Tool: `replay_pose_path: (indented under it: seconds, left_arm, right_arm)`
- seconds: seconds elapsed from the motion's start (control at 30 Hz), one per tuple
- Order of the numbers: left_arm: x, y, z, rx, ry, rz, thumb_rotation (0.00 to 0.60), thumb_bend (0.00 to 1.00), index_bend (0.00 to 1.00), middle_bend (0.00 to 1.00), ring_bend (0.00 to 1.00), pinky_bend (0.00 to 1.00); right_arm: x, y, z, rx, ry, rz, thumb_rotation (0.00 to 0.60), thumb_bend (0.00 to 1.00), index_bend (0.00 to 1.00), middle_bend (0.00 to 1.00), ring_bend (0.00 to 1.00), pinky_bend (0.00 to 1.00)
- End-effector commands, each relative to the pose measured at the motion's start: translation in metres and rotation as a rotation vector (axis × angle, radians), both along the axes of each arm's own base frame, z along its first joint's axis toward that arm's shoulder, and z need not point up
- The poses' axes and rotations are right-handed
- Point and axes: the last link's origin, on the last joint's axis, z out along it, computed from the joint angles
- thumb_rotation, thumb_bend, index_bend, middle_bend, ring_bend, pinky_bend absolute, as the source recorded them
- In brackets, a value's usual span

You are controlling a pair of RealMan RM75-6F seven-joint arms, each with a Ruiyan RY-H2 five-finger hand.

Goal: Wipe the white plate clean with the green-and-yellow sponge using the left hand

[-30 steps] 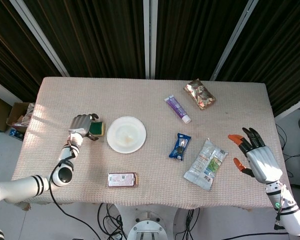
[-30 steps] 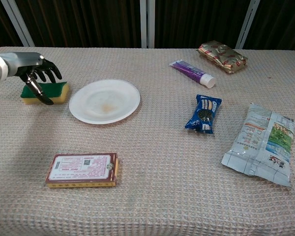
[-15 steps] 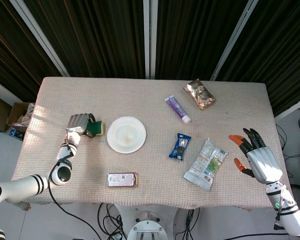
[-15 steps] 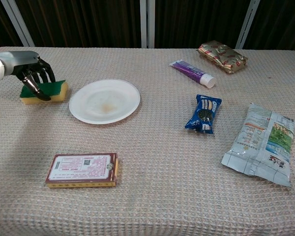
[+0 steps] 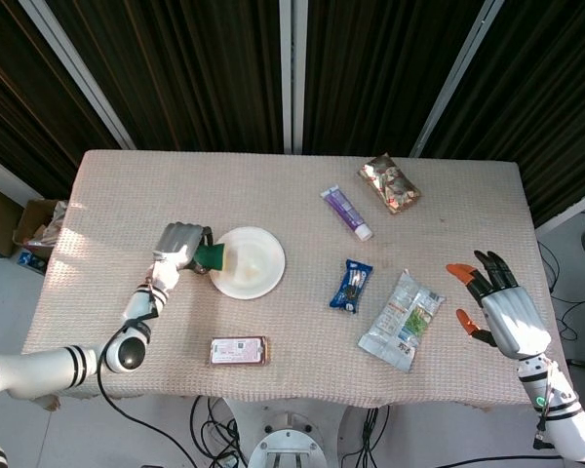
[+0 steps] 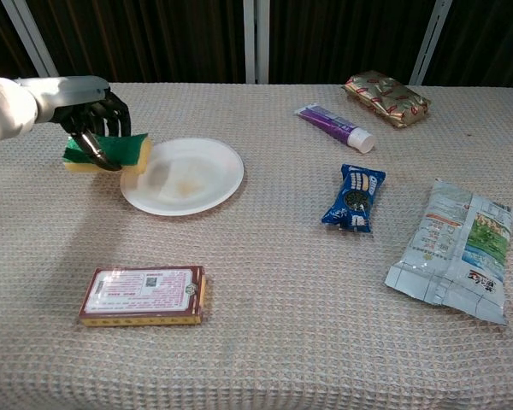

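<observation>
My left hand (image 6: 90, 111) (image 5: 175, 244) grips the green-and-yellow sponge (image 6: 120, 152) (image 5: 213, 256) and holds it lifted, just above the left rim of the white plate (image 6: 192, 175) (image 5: 253, 263). The sponge's green side faces up and its yellow side faces down. A faint brownish smear marks the middle of the plate. My right hand (image 5: 497, 304) hovers open over the table's right side, fingers spread, holding nothing; the chest view does not show it.
A flat red-and-white box (image 6: 143, 295) lies in front of the plate. A blue cookie pack (image 6: 354, 197), a white-green snack bag (image 6: 455, 248), a purple tube (image 6: 333, 125) and a gold-red packet (image 6: 386, 97) lie on the right half of the table.
My left hand has closed on the sponge, lifted it off the cloth and carried it right, to the plate's left rim. The right hand has stayed put.
</observation>
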Motion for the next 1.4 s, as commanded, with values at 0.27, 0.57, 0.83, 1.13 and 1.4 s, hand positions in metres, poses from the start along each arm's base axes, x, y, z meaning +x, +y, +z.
replay_pose_path:
  seconds: [0.27,0.57,0.83,1.13,1.4]
  left_arm:
    - [0.064,-0.001,-0.039,-0.016,0.373,-0.252,0.600,0.22,0.49,0.54,0.47,0.41]
    - [0.080,-0.012,-0.060,-0.024,0.569,-0.334,0.600,0.24,0.50,0.54,0.48,0.43]
    - [0.079,-0.019,-0.086,-0.037,0.716,-0.387,0.600,0.26,0.51,0.55,0.49,0.44]
    - [0.091,-0.011,-0.072,0.007,0.682,-0.355,0.600,0.26,0.51,0.55,0.49,0.45]
    - [0.100,-0.014,-0.084,-0.010,0.758,-0.406,0.600,0.26,0.51,0.55,0.49,0.46]
  right_arm:
    - [-0.005,0.003,0.002,-0.006,-0.004,-0.016,0.600,0.28,0.19,0.22,0.00,0.02]
    - [-0.006,0.005,0.004,-0.010,-0.007,-0.022,0.600,0.28,0.19,0.22,0.00,0.02]
    - [-0.006,0.006,0.003,-0.010,-0.009,-0.024,0.600,0.28,0.19,0.22,0.00,0.02]
    - [-0.008,0.007,0.005,-0.019,-0.014,-0.027,0.600,0.28,0.19,0.22,0.00,0.02]
    - [-0.011,0.007,0.006,-0.021,-0.018,-0.036,0.600,0.28,0.19,0.22,0.00,0.02]
